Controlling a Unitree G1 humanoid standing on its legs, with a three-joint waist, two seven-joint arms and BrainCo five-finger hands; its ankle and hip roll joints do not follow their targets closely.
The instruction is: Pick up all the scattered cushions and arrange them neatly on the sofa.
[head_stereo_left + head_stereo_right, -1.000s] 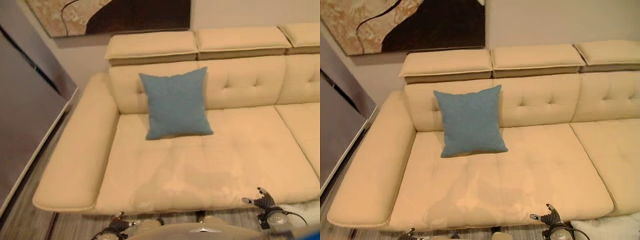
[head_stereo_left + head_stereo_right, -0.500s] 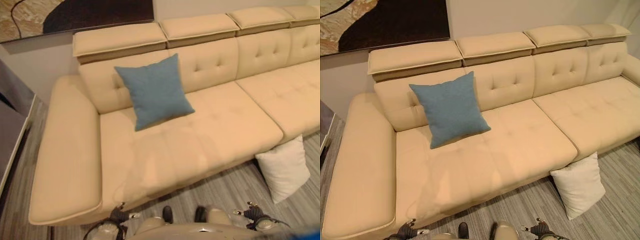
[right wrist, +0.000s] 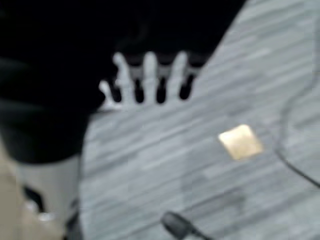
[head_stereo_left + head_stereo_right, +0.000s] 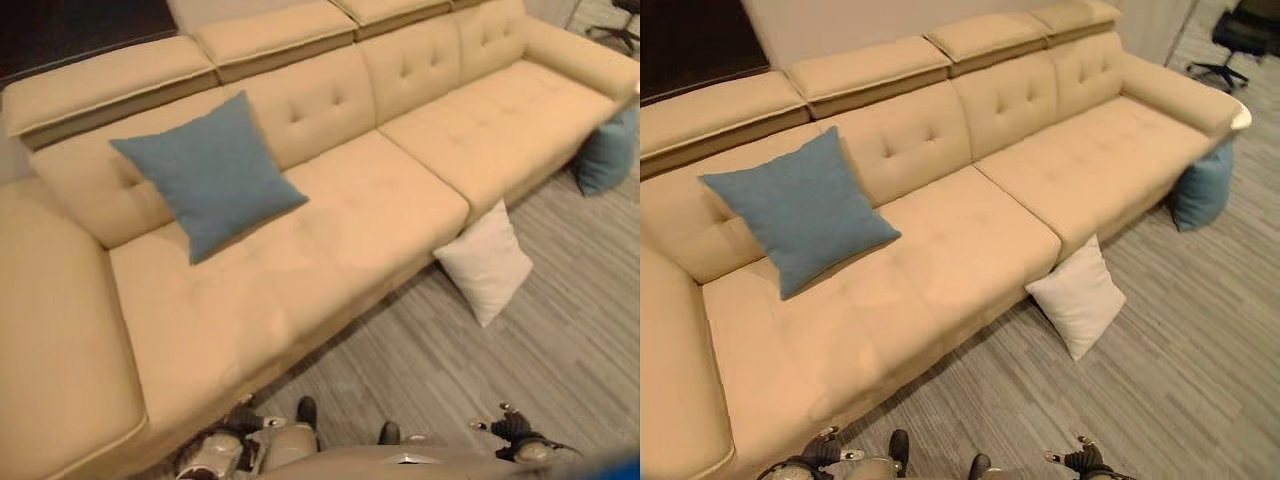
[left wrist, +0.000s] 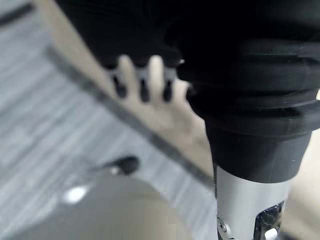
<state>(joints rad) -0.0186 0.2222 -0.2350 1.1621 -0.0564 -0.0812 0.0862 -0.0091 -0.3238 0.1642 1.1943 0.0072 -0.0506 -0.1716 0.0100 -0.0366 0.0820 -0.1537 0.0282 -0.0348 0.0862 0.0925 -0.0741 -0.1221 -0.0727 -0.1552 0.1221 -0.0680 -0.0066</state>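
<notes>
Blue cushion (image 4: 798, 209) leaning on the back of the sofa (image 4: 970, 215). White cushion (image 4: 1078, 296) down on the floor (image 4: 1160, 340), touching the sofa front. Another blue cushion (image 4: 1201, 187) on the floor by the far sofa end. Left hand (image 5: 142, 75) and right hand (image 3: 147, 77) low down, fingers straight, holding nothing.

We saw a square blue cushion (image 4: 798, 209) propped tilted against the backrest of the long beige sofa (image 4: 970, 240), left of frame. A white cushion (image 4: 1078, 295) stood on edge on the floor against the sofa's front, centre right. A teal cushion (image 4: 1201, 190) leaned at the sofa's far end, upper right.
</notes>
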